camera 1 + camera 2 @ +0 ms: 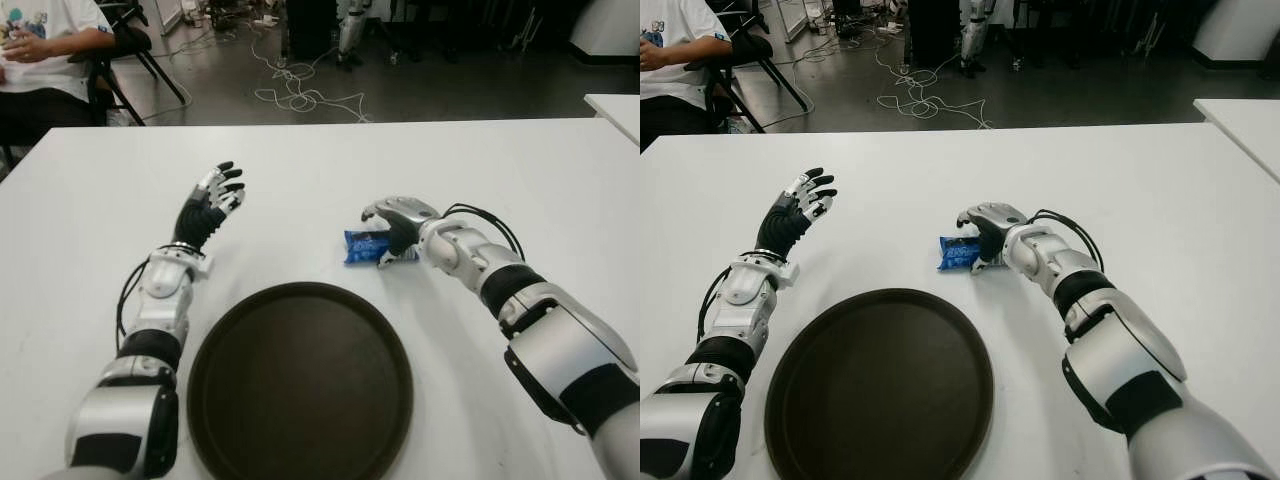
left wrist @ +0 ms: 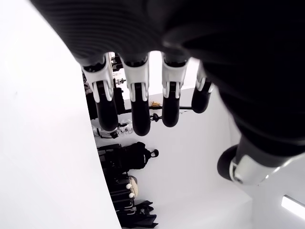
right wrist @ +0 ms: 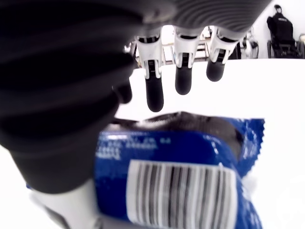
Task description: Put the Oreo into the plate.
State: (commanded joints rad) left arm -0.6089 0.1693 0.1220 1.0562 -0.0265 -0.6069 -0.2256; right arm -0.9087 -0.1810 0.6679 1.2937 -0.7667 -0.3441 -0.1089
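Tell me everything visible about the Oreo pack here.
The Oreo pack is a small blue glossy wrapper with a crimped zigzag end and a white barcode panel. It lies on the white table just beyond the dark round plate, not on it. The right hand is at the pack, fingers extended over it, not clearly closed.

1. A white surface (image 1: pixel 300 160) fills the near view.
2. A round dark plate (image 1: pixel 300 385) lies on it at the near edge.
3. A blue Oreo packet (image 1: pixel 364 246) shows just beyond the plate; whether it touches the surface cannot be told.
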